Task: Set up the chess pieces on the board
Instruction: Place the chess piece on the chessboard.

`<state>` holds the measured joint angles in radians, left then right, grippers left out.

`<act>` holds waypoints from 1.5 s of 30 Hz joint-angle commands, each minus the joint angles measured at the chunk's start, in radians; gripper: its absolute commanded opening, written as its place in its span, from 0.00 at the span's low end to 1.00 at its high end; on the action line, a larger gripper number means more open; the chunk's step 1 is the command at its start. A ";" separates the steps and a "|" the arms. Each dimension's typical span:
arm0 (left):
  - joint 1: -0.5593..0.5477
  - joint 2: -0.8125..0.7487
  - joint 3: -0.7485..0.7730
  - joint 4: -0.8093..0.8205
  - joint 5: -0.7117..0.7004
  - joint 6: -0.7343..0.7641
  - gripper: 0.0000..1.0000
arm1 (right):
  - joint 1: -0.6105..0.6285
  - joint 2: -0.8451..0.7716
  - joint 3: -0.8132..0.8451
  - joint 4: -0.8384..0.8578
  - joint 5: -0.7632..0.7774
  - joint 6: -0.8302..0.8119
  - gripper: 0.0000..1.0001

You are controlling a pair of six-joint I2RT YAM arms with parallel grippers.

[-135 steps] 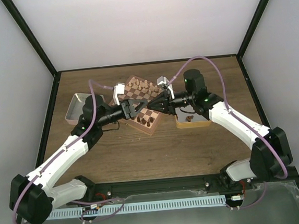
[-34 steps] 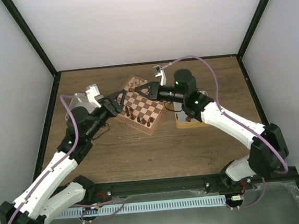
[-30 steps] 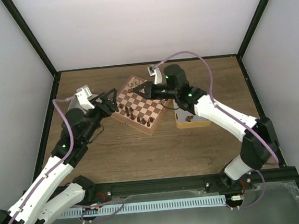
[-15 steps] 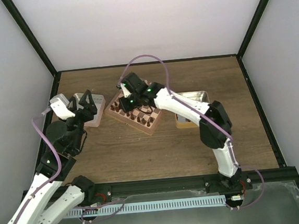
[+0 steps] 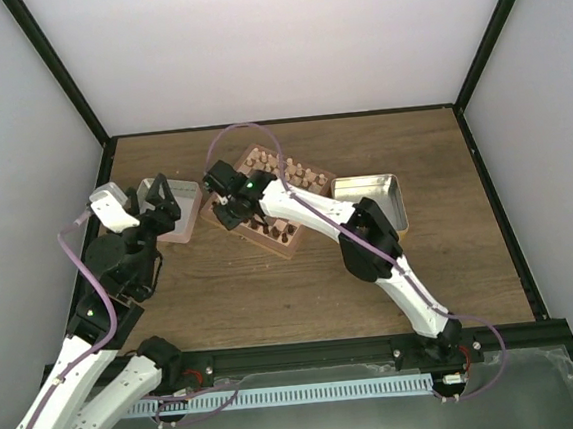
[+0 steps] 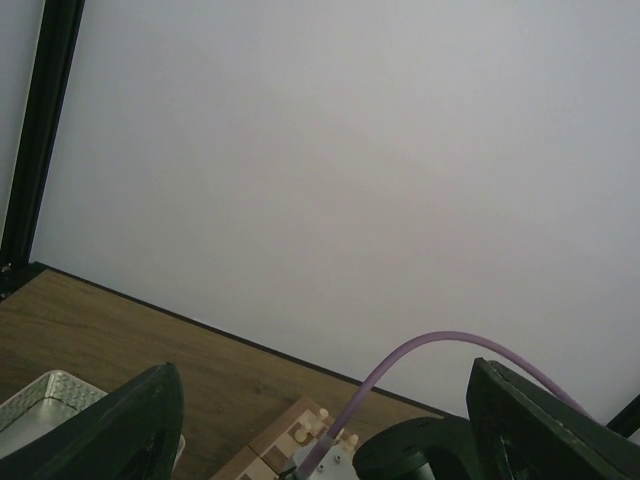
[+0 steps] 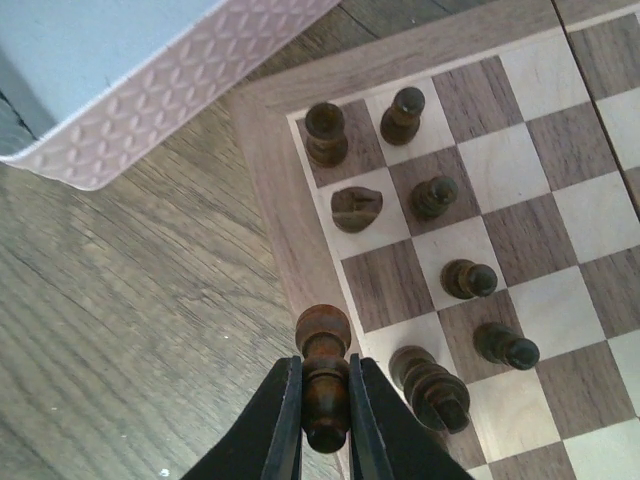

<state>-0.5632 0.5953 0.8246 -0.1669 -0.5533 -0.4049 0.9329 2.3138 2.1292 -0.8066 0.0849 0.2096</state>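
right fingers grip piece, left fingers cropped

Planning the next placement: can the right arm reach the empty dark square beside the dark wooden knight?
Probably yes: the right gripper, holding a dark brown wooden piece, hangs right beside that square, nothing between.

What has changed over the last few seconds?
The right gripper swung left from the middle of the board to its left edge, shut on a dark piece. The left gripper pulled back off the board to above the left tin, jaws open. The board stayed put.
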 commanded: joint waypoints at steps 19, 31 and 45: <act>0.002 0.020 -0.007 0.001 0.009 0.014 0.80 | 0.037 0.091 0.087 -0.013 0.169 -0.102 0.09; 0.002 0.021 -0.008 0.000 0.004 0.015 0.80 | 0.038 0.123 0.098 0.011 0.203 -0.119 0.12; 0.003 0.030 -0.011 -0.005 0.009 0.011 0.80 | 0.038 0.133 0.117 0.014 0.216 -0.125 0.19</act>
<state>-0.5632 0.6247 0.8223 -0.1677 -0.5484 -0.4026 0.9615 2.4264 2.1857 -0.7994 0.2794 0.0902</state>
